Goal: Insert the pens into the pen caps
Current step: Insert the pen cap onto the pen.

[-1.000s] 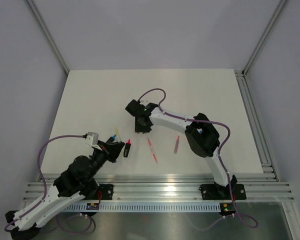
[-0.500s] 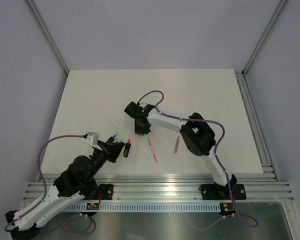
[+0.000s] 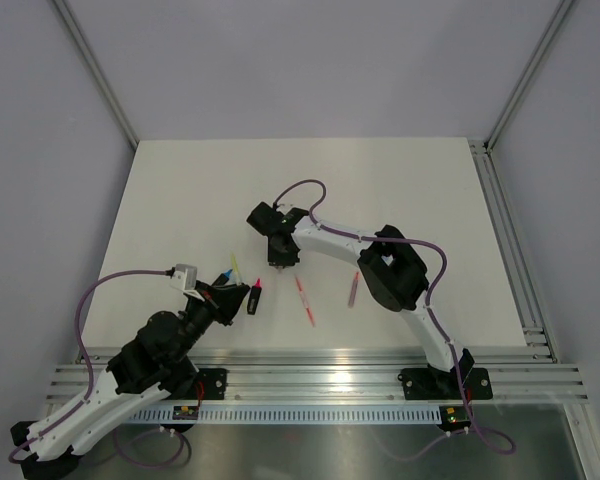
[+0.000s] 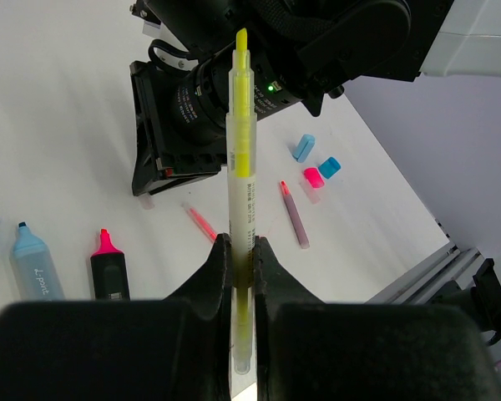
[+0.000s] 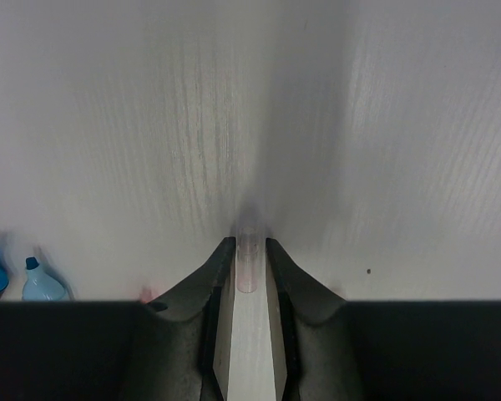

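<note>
My left gripper (image 4: 241, 246) (image 3: 224, 294) is shut on a thin yellow pen (image 4: 240, 150), held upright with its tip up. My right gripper (image 5: 250, 245) (image 3: 281, 260) points down at the table, its fingertips closing around a tiny clear pinkish cap (image 5: 248, 263) standing on the surface. In the left wrist view a light blue cap (image 4: 303, 147), a pink cap (image 4: 314, 177) and a blue cap (image 4: 329, 167) lie beyond the right gripper. A thin pink pen (image 4: 202, 224) (image 3: 304, 300) and a purplish one (image 4: 294, 215) (image 3: 352, 288) lie on the table.
A black marker with a pink tip (image 3: 254, 297) (image 4: 108, 269) and a pale-blue marker (image 4: 35, 266) lie near my left gripper. The white table (image 3: 410, 180) is walled at the back and sides, with aluminium rails (image 3: 380, 380) along the near edge.
My right gripper has shifted slightly to the left, low over the table. The left arm and the yellow pen have not moved.
</note>
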